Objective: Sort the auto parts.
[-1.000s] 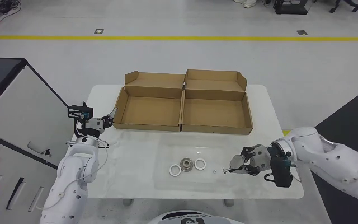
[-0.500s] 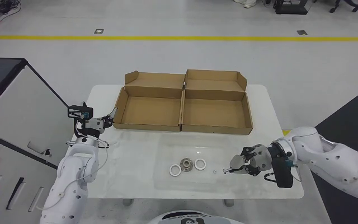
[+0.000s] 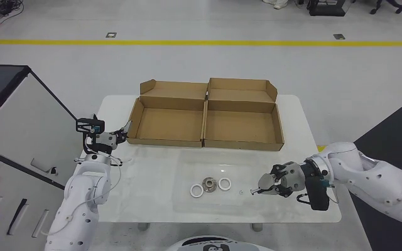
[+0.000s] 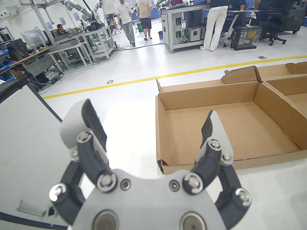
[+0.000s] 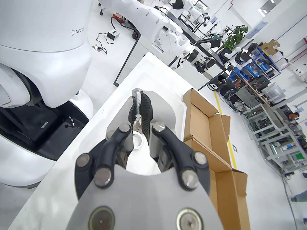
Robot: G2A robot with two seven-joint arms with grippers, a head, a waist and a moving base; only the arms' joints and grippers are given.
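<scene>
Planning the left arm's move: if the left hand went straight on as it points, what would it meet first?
Probably the side wall of the left cardboard box: the open left hand points at it with nothing between, though it might clear the rim.

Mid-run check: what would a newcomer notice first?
Two open cardboard boxes stand side by side at the far edge of the table. Nearer, a white ring, a metal hub and another white ring lie in a row; beside them the right gripper is shut on a bolt.
</scene>
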